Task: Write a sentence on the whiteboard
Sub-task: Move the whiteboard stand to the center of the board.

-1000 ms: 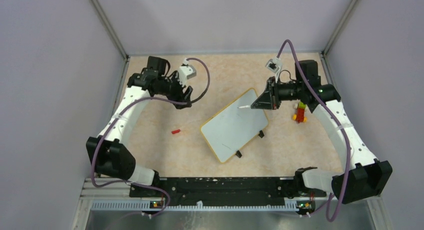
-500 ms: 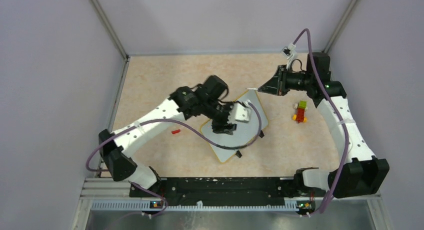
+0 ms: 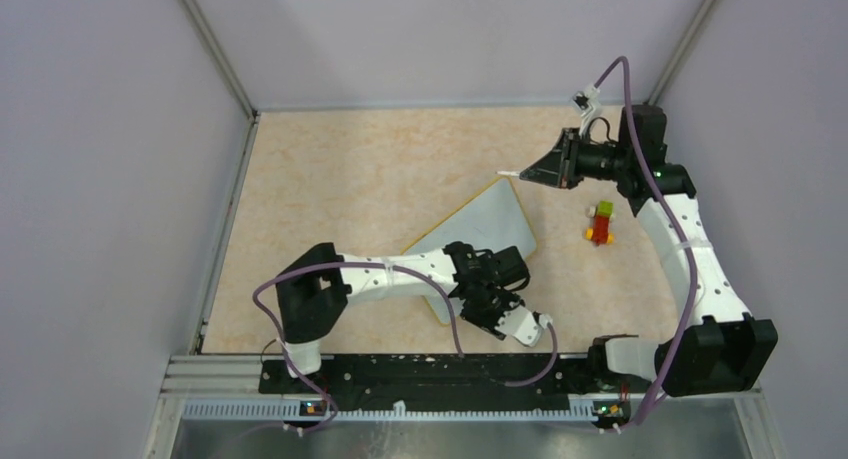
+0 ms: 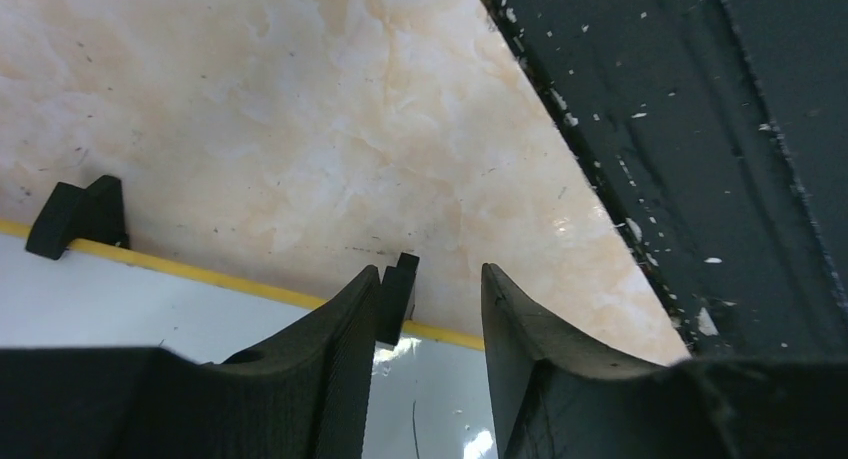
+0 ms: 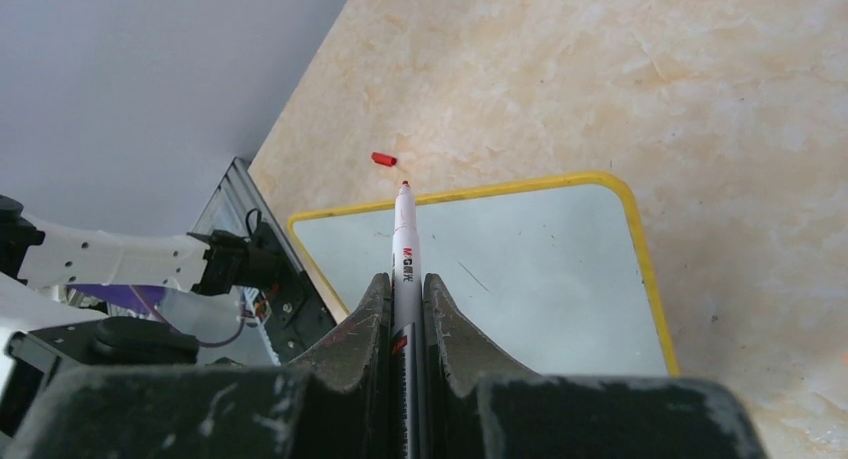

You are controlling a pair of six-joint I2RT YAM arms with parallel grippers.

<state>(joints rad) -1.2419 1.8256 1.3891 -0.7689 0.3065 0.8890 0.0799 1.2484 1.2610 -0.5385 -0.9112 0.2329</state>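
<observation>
The whiteboard (image 3: 487, 216) lies tilted on the table, white with a yellow rim. No red writing shows on it in any view. My right gripper (image 3: 548, 169) is shut on a white marker (image 5: 405, 251) with a bare red tip and hangs above the board's far corner. The board (image 5: 530, 269) lies below the marker in the right wrist view. My left gripper (image 3: 487, 301) is open and empty at the board's near edge. In the left wrist view the gripper (image 4: 430, 275) straddles the yellow rim (image 4: 250, 285), with a black clip foot (image 4: 398, 297) against its left finger.
A small red, yellow and green block toy (image 3: 600, 222) stands right of the board. A red marker cap (image 5: 383, 159) lies on the table left of the board. A second clip foot (image 4: 75, 214) sits along the rim. The black base rail (image 4: 720, 129) runs just past the left gripper.
My left arm has swung from the far left across the board to its near edge. My right gripper has moved the marker toward the far right.
</observation>
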